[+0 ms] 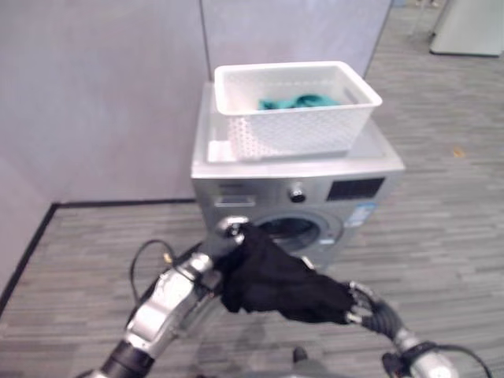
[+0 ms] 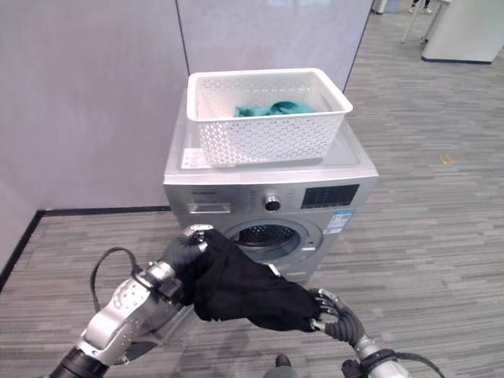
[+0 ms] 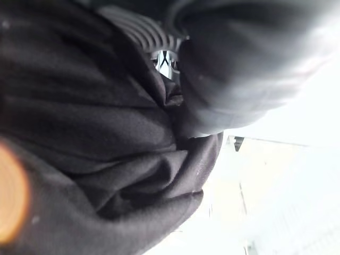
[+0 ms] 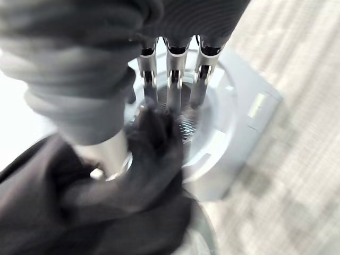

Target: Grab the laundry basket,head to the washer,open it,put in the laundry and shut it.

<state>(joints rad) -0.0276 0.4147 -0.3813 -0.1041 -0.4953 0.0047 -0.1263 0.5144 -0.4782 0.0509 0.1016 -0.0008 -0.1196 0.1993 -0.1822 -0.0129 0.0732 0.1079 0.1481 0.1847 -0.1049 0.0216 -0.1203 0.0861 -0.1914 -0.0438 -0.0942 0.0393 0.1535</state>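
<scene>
Black garment (image 2: 244, 291) stretched betw. both hands before washer (image 2: 272, 201): left hand (image 2: 183, 256) and right hand (image 2: 327, 311) each pinch an end. Laundry basket (image 2: 264, 118) w/ teal cloth (image 2: 272, 109) atop washer.

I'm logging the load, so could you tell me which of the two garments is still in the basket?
The teal garment lies in the white basket atop the washer; the black garment is held between both hands, in front of the drum opening.

A: The garment (image 2: 248, 291)?
B: Plain black; the washer (image 2: 268, 201) silver-grey with a dark display panel (image 2: 331, 196).
A: And on top?
B: A white basket (image 2: 264, 138), perforated walls; teal cloth (image 2: 276, 109) inside; the floor (image 2: 425, 236) grey, striped.
</scene>
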